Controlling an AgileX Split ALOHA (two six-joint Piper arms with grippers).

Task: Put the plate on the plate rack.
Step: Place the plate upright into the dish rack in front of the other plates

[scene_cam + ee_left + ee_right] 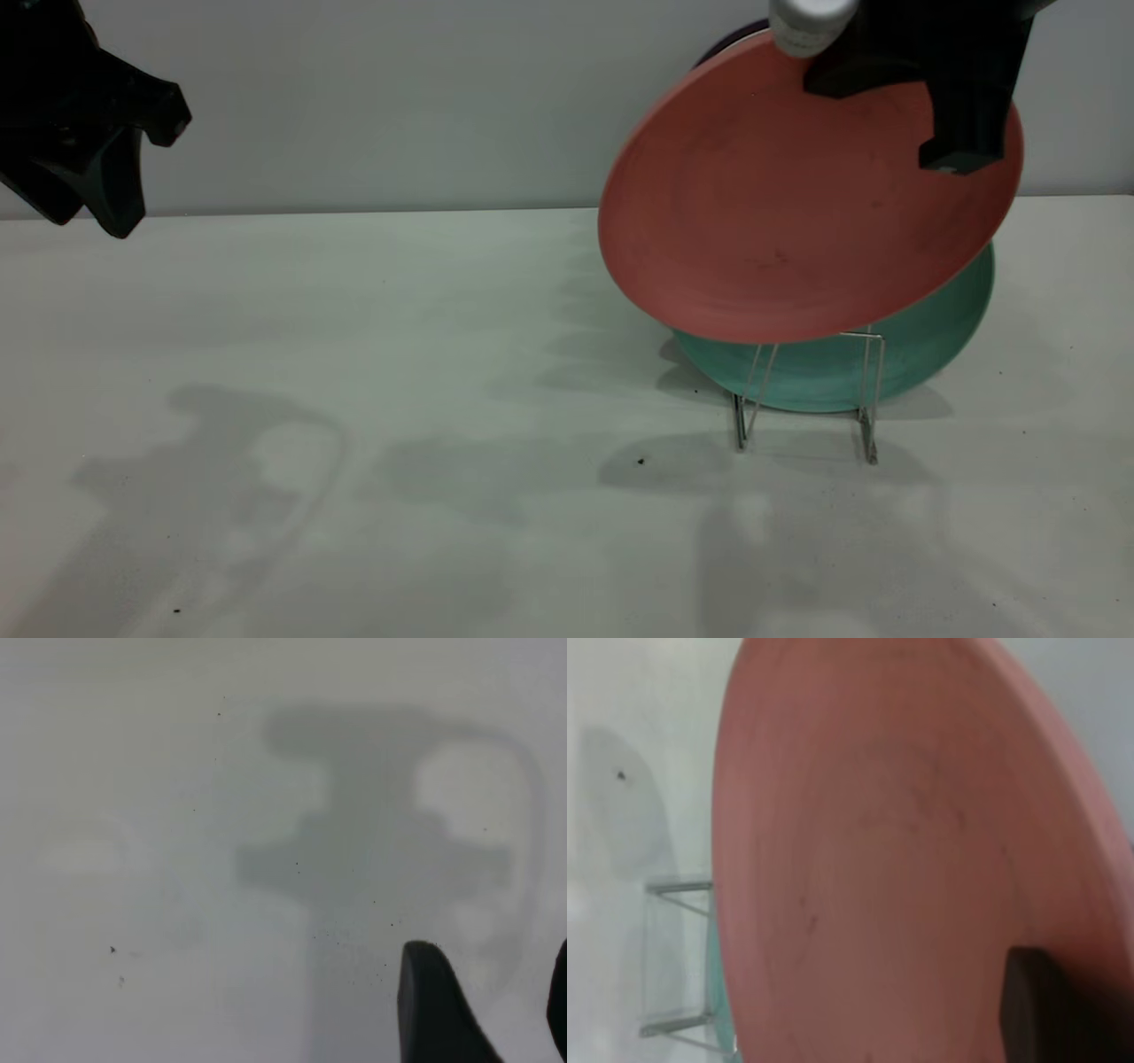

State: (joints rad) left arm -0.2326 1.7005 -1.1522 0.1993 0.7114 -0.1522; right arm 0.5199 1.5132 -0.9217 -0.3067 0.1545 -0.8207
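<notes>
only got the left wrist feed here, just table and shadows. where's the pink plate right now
Observer: The plate is in the air, tilted, pinched at its upper rim by the right gripper.
Operator: is it in the rack yet
Observer: Not yet. Its lower edge hangs just above the plate rack.
Operator: rack empty?
Observer: No, a teal-green plate already stands in it, behind the pink one.
Operator: and my arm?
Observer: The left gripper hovers far from the rack, holding nothing.
</notes>
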